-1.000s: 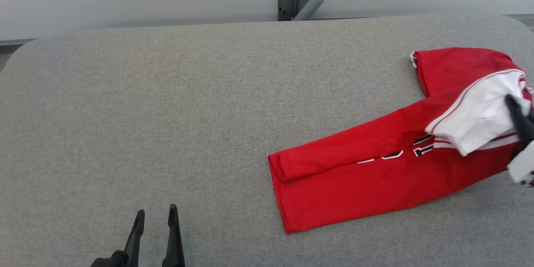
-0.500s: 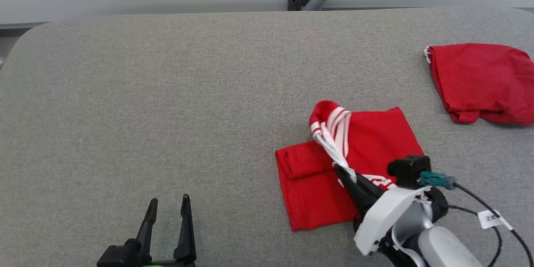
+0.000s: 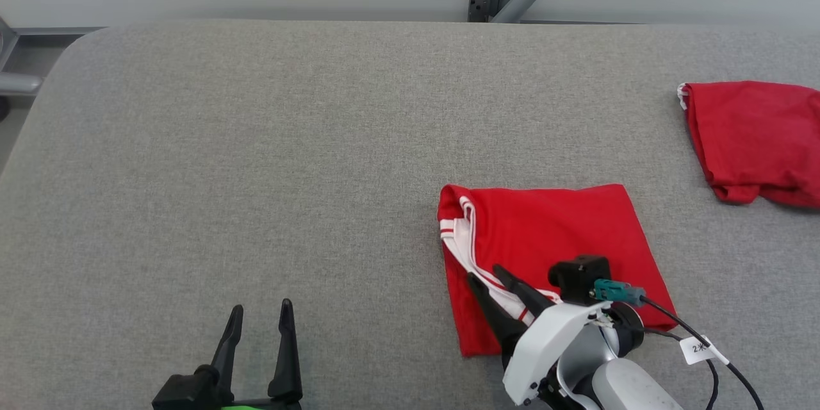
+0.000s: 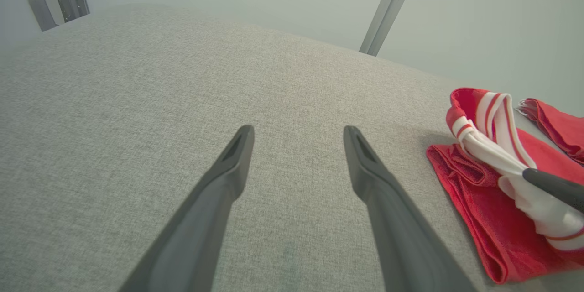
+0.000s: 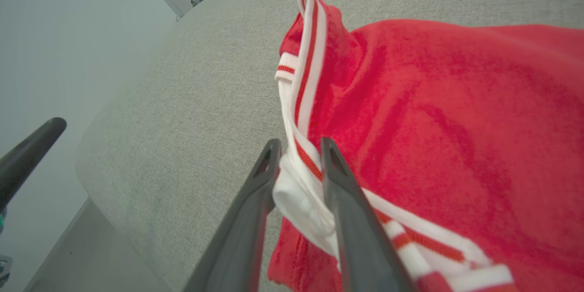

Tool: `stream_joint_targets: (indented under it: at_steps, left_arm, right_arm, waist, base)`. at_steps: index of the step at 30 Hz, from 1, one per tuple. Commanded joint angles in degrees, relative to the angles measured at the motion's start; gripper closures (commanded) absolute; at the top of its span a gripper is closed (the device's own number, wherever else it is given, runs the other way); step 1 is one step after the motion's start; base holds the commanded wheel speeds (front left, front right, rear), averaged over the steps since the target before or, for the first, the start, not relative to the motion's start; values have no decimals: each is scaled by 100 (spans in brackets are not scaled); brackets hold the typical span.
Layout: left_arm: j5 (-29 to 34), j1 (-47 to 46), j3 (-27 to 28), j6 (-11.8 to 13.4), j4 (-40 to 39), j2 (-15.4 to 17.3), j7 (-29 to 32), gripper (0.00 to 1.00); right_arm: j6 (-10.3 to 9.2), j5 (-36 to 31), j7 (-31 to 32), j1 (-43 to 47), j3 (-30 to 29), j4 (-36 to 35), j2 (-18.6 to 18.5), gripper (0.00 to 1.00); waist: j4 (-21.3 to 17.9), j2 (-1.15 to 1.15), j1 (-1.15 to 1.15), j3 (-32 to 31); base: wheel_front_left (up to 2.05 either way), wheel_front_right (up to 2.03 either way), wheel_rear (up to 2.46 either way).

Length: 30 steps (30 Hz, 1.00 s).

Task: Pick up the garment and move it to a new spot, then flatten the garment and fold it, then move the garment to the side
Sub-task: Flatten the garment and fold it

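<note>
As the right tool (image 3: 485,272) straddles its trim (image 3: 462,240) — garment (image 3: 551,224) lies folded.

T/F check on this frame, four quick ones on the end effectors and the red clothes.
1. The left end effector is open over bare grey fabric table. True.
2. The folded red garment with white striped trim hangs off the table's edge. False: it lies wholly on the table.
3. The right end effector has its fingers parted on either side of the white trim. True.
4. There is one red cloth on the table. False: a second red cloth lies at the far right, apart from the folded one.
</note>
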Motion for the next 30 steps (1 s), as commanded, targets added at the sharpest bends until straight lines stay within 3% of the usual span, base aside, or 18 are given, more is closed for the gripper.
stream_joint_targets:
  at_steps: [1,7,15,23,30]
  left_arm:
    - [19,-35,-14,30,4,5,-23,0]
    - [28,71,25,54,19,4,-23,0]
    - [79,232,139,89,-111,4,-24,0]
    - [325,199,295,7,-127,5,-23,0]
    - [735,320,521,-146,-116,6,-23,0]
  right_arm:
    - [1,-28,-61,-56,32,5,4,0]
    - [1,-199,-224,159,-51,-528,13,0]
    - [0,-747,-773,720,-1051,-1521,-455,0]
    - [0,-1404,-1813,956,-1848,-935,-657,0]
    - [-1,-1730,-2010,1074,-2429,-499,-536,0]
  waist:
    - [-6,20,0,-16]
    - [-68,20,0,-83]
    - [-291,20,0,-215]
    - [-398,20,0,-326]
    - [-442,20,0,-583]
  base:
    - [0,0,0]
    - [0,0,0]
    - [0,0,0]
    - [0,0,0]
    - [0,0,0]
